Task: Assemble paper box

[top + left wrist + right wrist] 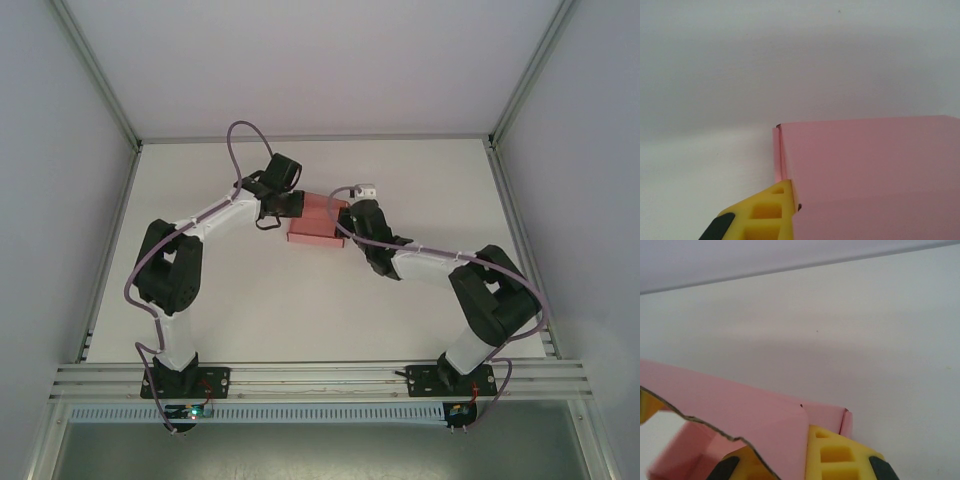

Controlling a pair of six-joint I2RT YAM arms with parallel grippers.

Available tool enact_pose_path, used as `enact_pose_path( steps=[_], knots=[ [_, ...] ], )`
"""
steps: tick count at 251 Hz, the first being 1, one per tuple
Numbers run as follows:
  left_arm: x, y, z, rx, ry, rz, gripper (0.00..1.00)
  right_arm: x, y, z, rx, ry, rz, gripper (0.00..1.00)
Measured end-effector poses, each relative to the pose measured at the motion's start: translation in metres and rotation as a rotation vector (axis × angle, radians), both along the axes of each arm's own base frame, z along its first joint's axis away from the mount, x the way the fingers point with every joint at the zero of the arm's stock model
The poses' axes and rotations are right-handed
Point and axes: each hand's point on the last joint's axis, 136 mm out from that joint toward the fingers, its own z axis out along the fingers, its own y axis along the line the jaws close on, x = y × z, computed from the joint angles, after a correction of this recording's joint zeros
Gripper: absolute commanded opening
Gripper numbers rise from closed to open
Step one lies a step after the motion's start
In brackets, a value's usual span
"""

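Note:
The paper box point(312, 232) is a small pink card box, partly folded, at the middle of the white table between both arms. My left gripper point(298, 204) meets its far left end and my right gripper point(345, 215) its far right end. In the left wrist view a pink panel point(870, 170) lies flat against the inner side of one yellow finger point(767, 210); the other finger is hidden behind the card. In the right wrist view a pink flap point(740, 410) with a raw cut edge runs between the two yellow fingers of the right gripper point(790, 445), which is shut on it.
The white table point(230, 300) is walled in by pale panels left, right and behind, with metal posts at the corners point(135, 145). An aluminium rail point(320, 378) runs along the near edge at the arm bases. Purple cables loop over both arms.

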Motion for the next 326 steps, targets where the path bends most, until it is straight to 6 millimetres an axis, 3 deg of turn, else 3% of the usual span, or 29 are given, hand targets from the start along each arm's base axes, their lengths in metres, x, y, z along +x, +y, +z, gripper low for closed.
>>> enact_pose_path(
  steps=[23,67,114,130,158,165,172,176,218,275,304,326],
  knots=[
    [-0.011,-0.001,-0.013,-0.006,-0.015,-0.037,0.0,-0.015,0.0,-0.011,-0.011,-0.029,0.039,0.0],
    [-0.034,0.001,-0.013,-0.032,-0.075,-0.089,0.06,-0.034,0.002,-0.013,-0.026,-0.121,0.107,0.0],
    [-0.057,0.003,-0.018,-0.066,-0.03,-0.106,0.3,-0.047,0.006,-0.017,-0.098,-0.169,0.16,0.0],
    [-0.063,0.002,-0.017,-0.082,-0.009,-0.114,0.46,-0.052,0.008,-0.016,-0.124,-0.185,0.172,0.0],
    [-0.078,0.002,-0.016,-0.086,0.041,-0.13,0.64,-0.059,0.011,-0.014,-0.167,-0.203,0.199,0.0],
    [-0.082,0.003,-0.014,-0.085,0.051,-0.13,0.72,-0.06,0.013,-0.014,-0.178,-0.207,0.206,0.0],
    [-0.085,0.005,-0.013,-0.08,0.06,-0.132,0.96,-0.061,0.014,-0.014,-0.187,-0.212,0.211,0.0],
    [-0.087,0.006,-0.012,-0.078,0.064,-0.133,1.0,-0.062,0.015,-0.014,-0.191,-0.214,0.216,0.0],
    [-0.106,0.017,0.009,-0.071,0.083,-0.115,1.0,-0.065,0.018,-0.014,-0.226,-0.231,0.237,0.0],
    [-0.124,0.026,0.059,-0.143,0.03,-0.065,1.0,-0.075,0.028,-0.017,-0.25,-0.252,0.278,0.0],
    [-0.122,0.038,0.078,-0.148,0.016,0.025,1.0,-0.08,0.029,-0.019,-0.257,-0.269,0.293,0.0],
    [-0.115,0.053,0.078,-0.143,0.029,0.112,1.0,-0.085,0.031,-0.022,-0.263,-0.28,0.308,0.0]
  ],
)
